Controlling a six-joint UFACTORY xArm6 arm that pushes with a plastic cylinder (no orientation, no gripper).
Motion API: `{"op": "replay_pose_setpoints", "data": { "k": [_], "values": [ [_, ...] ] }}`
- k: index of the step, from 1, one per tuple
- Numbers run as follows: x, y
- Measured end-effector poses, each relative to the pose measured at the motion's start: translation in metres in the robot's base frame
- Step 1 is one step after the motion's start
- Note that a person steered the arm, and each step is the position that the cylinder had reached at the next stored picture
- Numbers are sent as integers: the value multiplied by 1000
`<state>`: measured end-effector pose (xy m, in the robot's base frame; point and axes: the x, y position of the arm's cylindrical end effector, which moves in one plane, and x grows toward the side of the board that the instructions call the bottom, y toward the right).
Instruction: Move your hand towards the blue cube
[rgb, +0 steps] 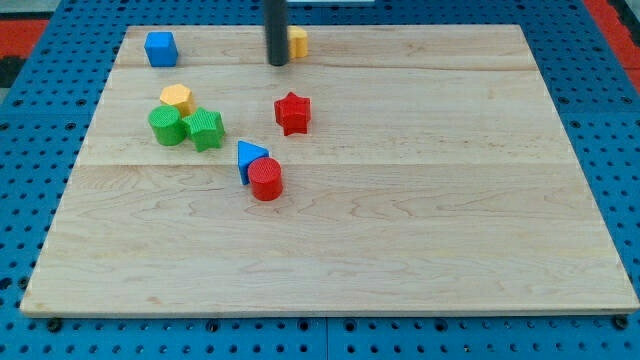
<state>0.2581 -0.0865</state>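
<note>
The blue cube (160, 48) sits near the top left corner of the wooden board (400, 220). My tip (277, 63) is at the view's top, well to the right of the blue cube and touching or just left of a yellow block (297, 42), whose shape is partly hidden by the rod. No block lies between my tip and the blue cube.
A yellow hexagon (177, 97), a green cylinder (167, 126) and a green star (204, 128) cluster at left below the blue cube. A red star (292, 112) lies below my tip. A blue triangle (250, 157) touches a red cylinder (266, 179) near centre.
</note>
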Motion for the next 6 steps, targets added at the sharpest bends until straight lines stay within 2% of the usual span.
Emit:
{"op": "replay_pose_setpoints", "data": {
  "k": [1,2,3,4,6],
  "values": [
    [-38,2],
    [-49,48],
    [-38,42],
    [-13,-22],
    [-11,-45]
  ]
}}
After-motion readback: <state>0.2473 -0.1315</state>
